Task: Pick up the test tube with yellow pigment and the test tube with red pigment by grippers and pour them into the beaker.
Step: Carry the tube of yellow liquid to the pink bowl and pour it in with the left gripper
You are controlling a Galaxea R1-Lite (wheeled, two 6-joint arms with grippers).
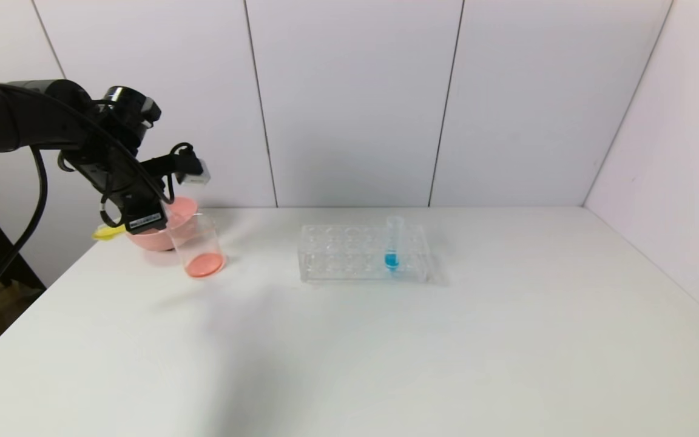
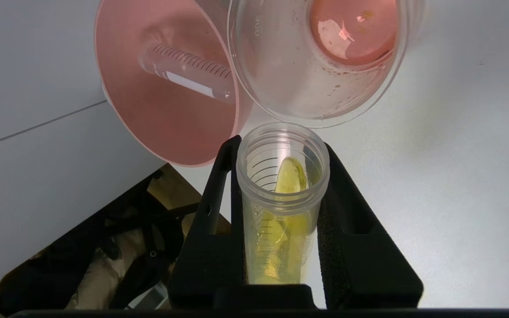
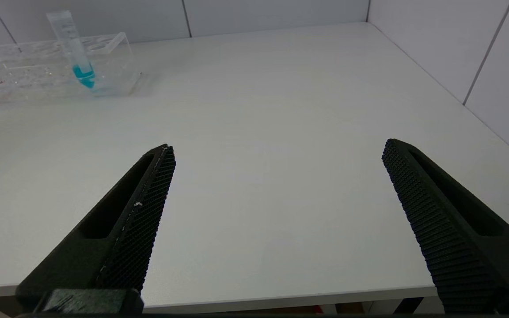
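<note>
Left pincer clamps the test tube with yellow pigment between its two black fingers, gripping the tube across its barrel so the open mouth points forward at the beaker. In the left wrist view the tube's mouth sits just below the beaker's rim, near it but not yet over the opening, and the yellow liquid lies along the tube's lower side, short of the lip; my judgement is that the pour is about to begin rather than under way. In the head view this pincer hangs at the left of the frame, just beside the beaker, which already holds a shallow red-orange pool. That suggests the red pour is done. A clear graduated tube lies on its side in the pink bowl touching the beaker; it may be the red one, discarded, though I cannot confirm that.

Right pincer is spread wide and holds nothing, parked low over the near edge of the bench, out of the head view. At upper left of its view a blue-liquid tube stands in the clear rack, untouched.
</note>
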